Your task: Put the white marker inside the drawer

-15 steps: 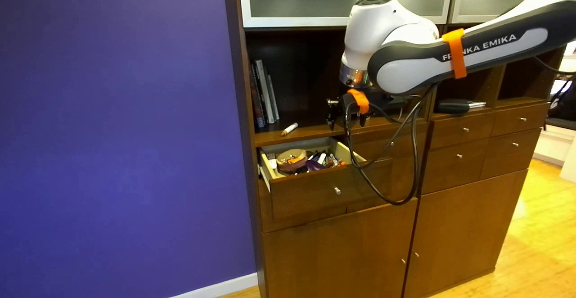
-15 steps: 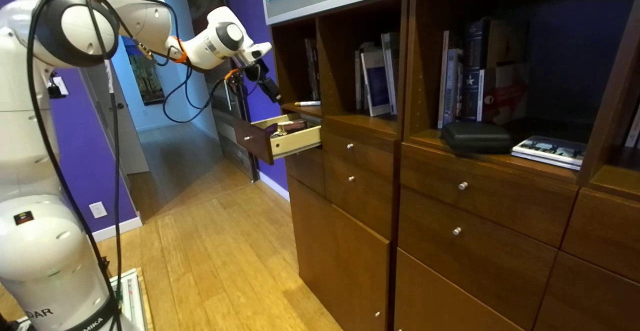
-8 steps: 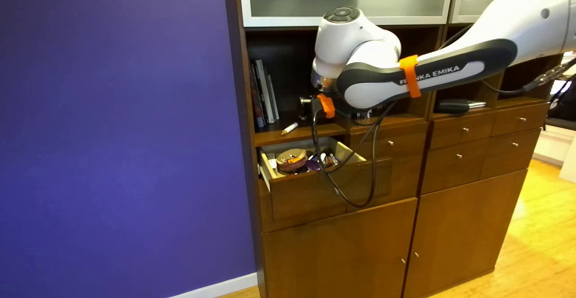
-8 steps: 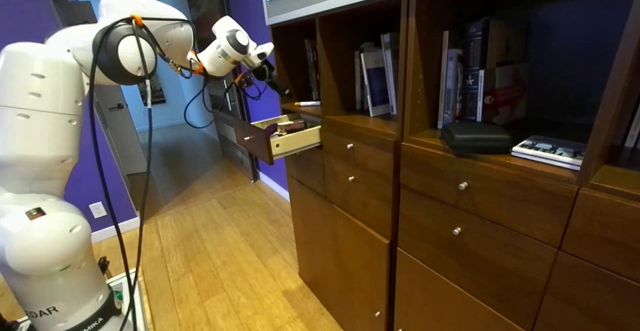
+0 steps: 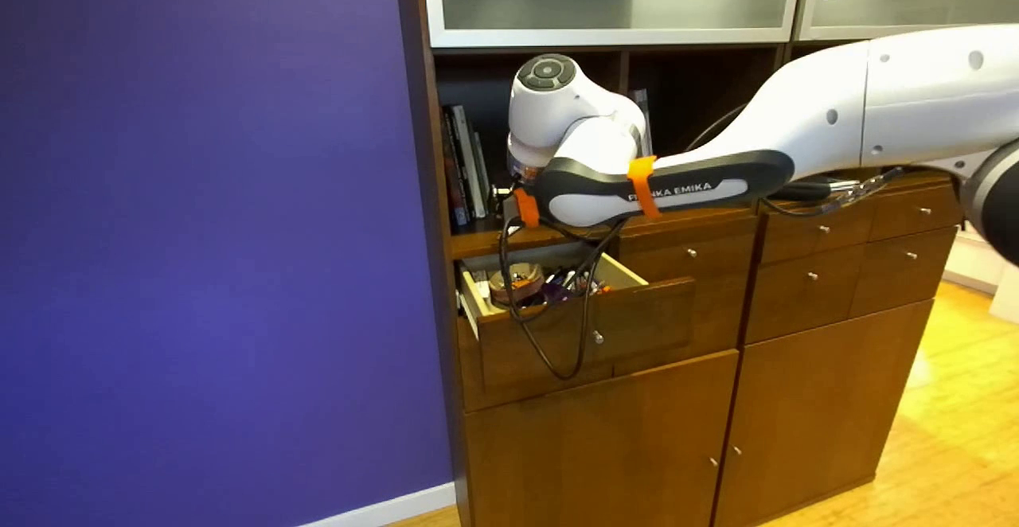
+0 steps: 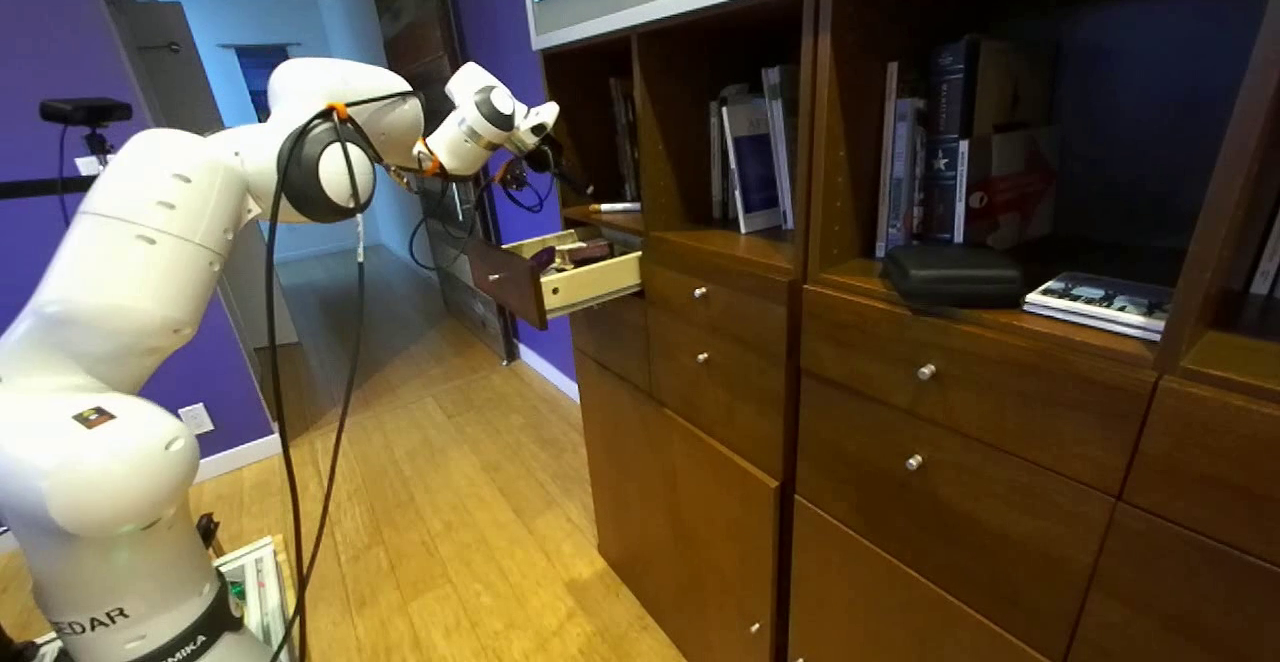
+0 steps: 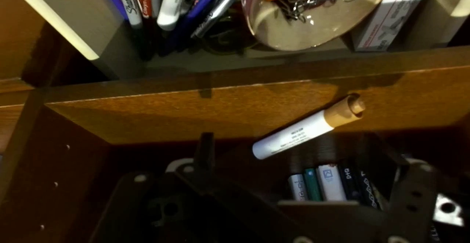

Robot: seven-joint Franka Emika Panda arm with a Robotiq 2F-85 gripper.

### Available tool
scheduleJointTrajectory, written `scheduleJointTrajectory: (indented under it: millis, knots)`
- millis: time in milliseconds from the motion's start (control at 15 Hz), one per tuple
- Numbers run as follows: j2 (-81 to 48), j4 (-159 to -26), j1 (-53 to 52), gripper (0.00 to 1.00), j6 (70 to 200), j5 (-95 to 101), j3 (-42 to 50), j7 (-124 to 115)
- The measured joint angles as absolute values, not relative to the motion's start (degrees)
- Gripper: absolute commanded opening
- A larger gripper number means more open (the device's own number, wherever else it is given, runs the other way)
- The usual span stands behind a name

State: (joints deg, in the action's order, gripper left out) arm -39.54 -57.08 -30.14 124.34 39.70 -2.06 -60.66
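Glare bleaches the floor (image 5: 939, 388) while shadow swallows the shelves (image 6: 1140, 132).

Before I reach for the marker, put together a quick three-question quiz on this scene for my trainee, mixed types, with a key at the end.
1. Multiple choice. Where does the white marker lie?
A) On the floor
B) On the shelf above the drawer
C) In the bowl of clips

2. True or false: the drawer is pushed fully shut.

3. Short answer. Judging by the wrist view, is the gripper open or shut, and is it holding the marker?

Key:
1. B
2. False; it stands pulled out in both exterior views.
3. Open, and not holding the marker.
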Motion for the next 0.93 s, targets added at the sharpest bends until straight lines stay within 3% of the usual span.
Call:
scheduleJointTrajectory:
  millis: [533,933]
  knots:
    - [-51.45,-40.01,-34.55,1.0,119.74,39.66,4.44,-61.03]
    - [-54.14,-35.09,-34.92,1.0,112.78,39.64,4.5,-58.99]
